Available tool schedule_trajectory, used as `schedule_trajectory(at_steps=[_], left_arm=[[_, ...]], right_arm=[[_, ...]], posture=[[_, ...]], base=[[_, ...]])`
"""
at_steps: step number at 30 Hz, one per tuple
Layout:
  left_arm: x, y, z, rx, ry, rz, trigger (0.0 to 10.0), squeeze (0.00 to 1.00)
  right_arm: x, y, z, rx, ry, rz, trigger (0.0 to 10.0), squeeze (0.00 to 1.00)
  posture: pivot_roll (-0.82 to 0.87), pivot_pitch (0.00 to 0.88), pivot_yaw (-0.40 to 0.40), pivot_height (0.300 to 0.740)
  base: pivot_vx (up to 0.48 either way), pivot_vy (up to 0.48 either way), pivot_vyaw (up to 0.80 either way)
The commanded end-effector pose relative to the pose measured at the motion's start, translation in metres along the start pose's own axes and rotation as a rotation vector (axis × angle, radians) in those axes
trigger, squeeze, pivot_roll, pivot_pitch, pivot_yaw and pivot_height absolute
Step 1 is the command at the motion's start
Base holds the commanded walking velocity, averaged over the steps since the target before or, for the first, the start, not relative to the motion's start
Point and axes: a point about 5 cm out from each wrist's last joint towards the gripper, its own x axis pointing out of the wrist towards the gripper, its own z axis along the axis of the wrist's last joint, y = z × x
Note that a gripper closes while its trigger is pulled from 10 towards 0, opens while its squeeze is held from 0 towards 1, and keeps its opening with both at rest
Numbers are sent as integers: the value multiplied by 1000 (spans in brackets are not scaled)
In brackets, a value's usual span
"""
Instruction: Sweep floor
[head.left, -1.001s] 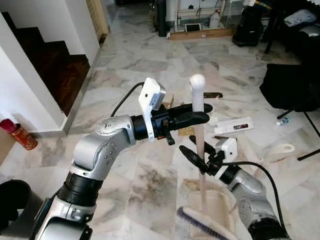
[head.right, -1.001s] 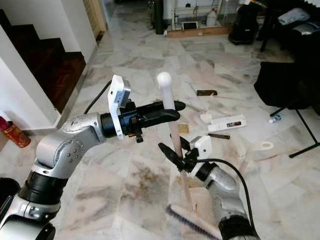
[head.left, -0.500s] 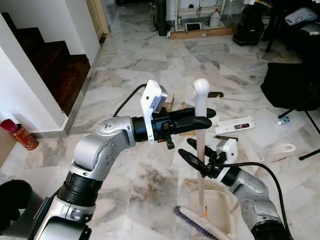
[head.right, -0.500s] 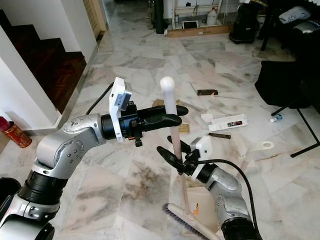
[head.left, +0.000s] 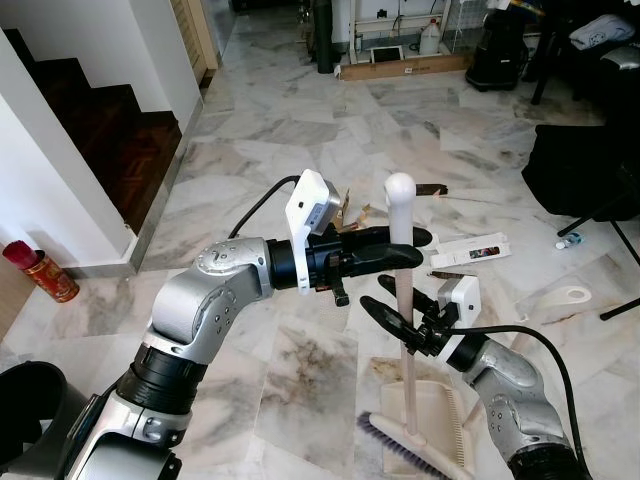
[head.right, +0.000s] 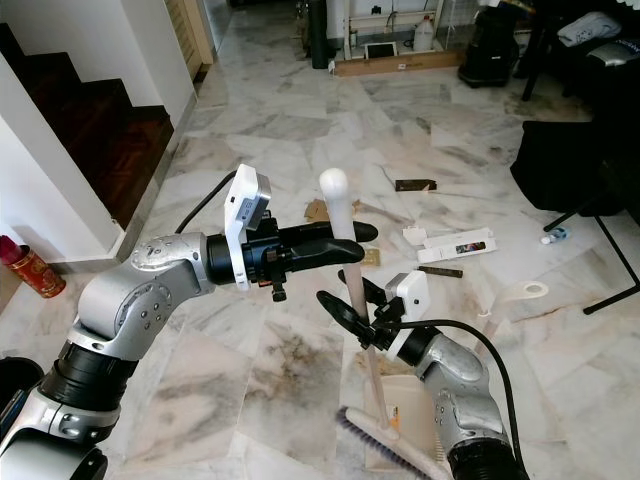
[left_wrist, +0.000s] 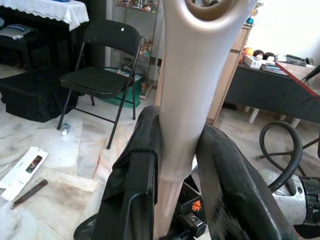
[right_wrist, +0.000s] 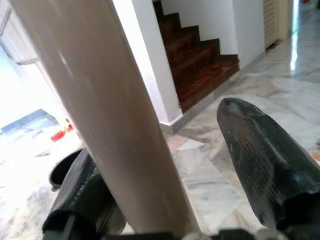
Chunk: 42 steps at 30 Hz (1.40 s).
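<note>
Below, broom (head.left: 403, 300) bristles over dustpan (head.left: 432, 412).

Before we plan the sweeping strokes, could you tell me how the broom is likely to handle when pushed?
The broom probably stays stiff: its handle runs straight from the left gripper down to the right gripper. Its smooth shaft may slip in the right gripper's loose hold. It looks light.

Daylight is flooding the glossy marble floor (head.left: 300, 130), glaring at the top centre of the head views, while the dark wooden staircase (head.left: 110, 130) at upper left is sitting in shade. Close up, the beige broom handle (right_wrist: 100, 125) is blurring, and the background beside it is bleaching out.
</note>
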Motion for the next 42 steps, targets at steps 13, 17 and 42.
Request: schedule_trajectory(at_steps=[13,17,42], left_arm=[[-5,0,-4,0,22,-10,10000,0],[-4,0,-4,1,21,-7,10000,0],[-5,0,-5,4,26,-14,10000,0]], right_arm=[[0,-8,7,-68,-2,-83,10000,1000],[1,-5,8,-49,-18,-55,10000,1000],[-2,13,3,-1,44,108,10000,0]], posture=[[-19,20,107,740],[-18,20,106,740],[-19,25,111,740]], base=[[0,0,0],[0,0,0],[0,0,0]])
